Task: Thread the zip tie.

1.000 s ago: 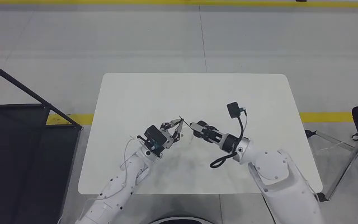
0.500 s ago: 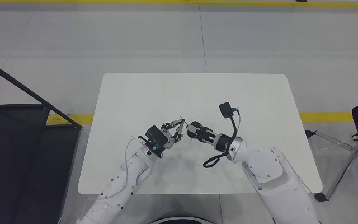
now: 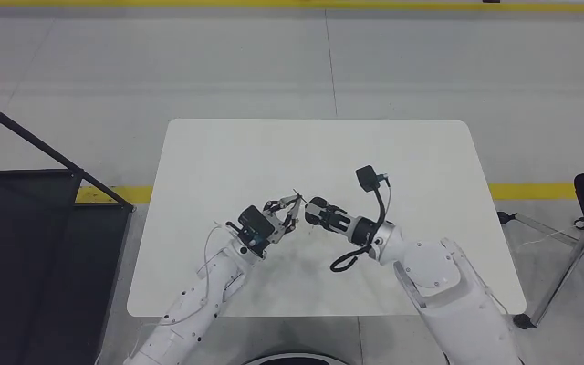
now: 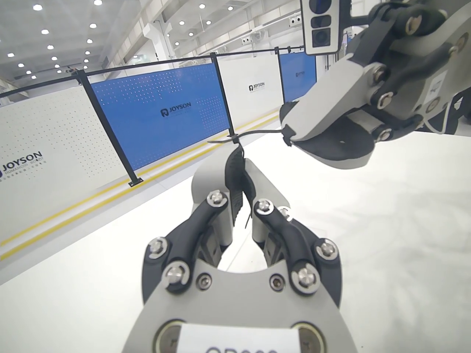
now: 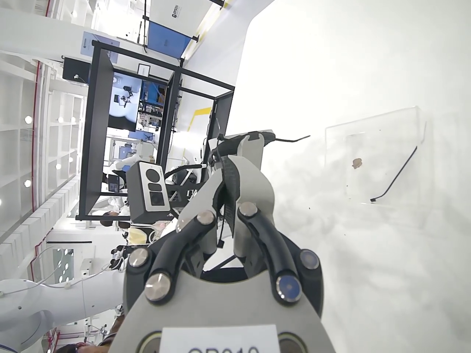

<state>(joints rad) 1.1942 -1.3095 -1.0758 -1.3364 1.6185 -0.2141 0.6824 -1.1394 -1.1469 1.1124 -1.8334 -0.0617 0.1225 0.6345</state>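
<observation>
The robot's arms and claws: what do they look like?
White, rounded arms. The left claw and right claw have pale grey fingers, black ribbed pads, black linkages and silver screws. A black cable loops at the right wrist, by a small camera.

A: What colour is the zip tie (image 4: 257, 133)?
B: Black. The tabletop (image 3: 411, 155) is plain white.
A: And the left gripper (image 4: 237, 157)?
B: Pale grey, black pads (image 4: 234, 176), apparently ribbed. Panels (image 4: 154, 111) behind: blue, dotted.
</observation>
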